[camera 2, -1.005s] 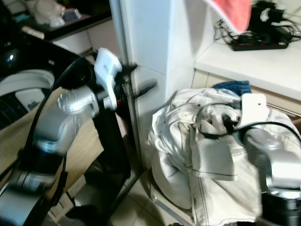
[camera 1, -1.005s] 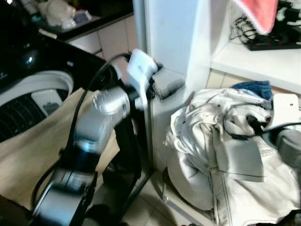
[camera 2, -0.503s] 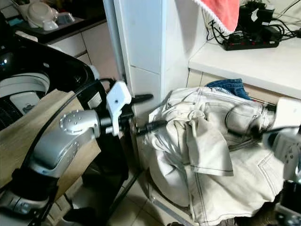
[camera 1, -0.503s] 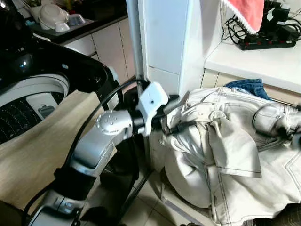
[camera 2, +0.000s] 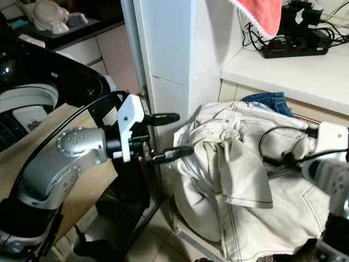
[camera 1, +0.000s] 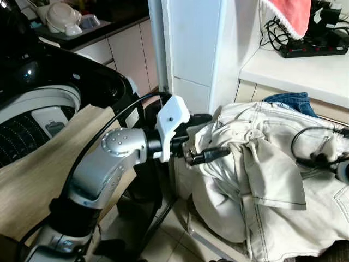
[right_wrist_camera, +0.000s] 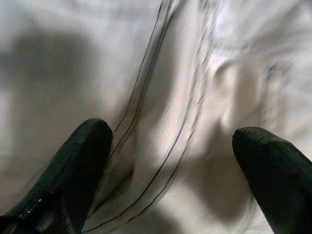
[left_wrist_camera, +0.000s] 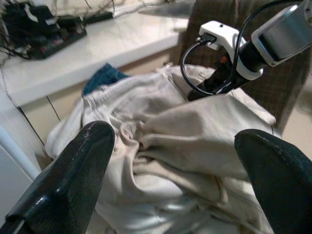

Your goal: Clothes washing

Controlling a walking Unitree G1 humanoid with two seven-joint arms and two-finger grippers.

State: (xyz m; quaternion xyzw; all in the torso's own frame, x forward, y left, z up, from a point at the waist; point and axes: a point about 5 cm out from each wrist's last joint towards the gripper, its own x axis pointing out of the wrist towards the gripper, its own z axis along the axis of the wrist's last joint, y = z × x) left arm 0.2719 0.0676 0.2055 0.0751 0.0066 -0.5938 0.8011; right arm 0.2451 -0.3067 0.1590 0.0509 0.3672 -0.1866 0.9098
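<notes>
Both my grippers are hanging wide open, holding nothing. Left gripper (camera 1: 204,136) is sitting at the near-left edge of the white jeans pile (camera 1: 272,174), fingers in the air above the cloth. Right gripper (right_wrist_camera: 170,161) is hovering over a seam, closer. Washer drum (camera 1: 27,128) is lying to my left.

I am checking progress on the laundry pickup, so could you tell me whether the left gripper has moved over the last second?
Yes. The left gripper has come down from the white pillar to the edge of the white jeans.
</notes>
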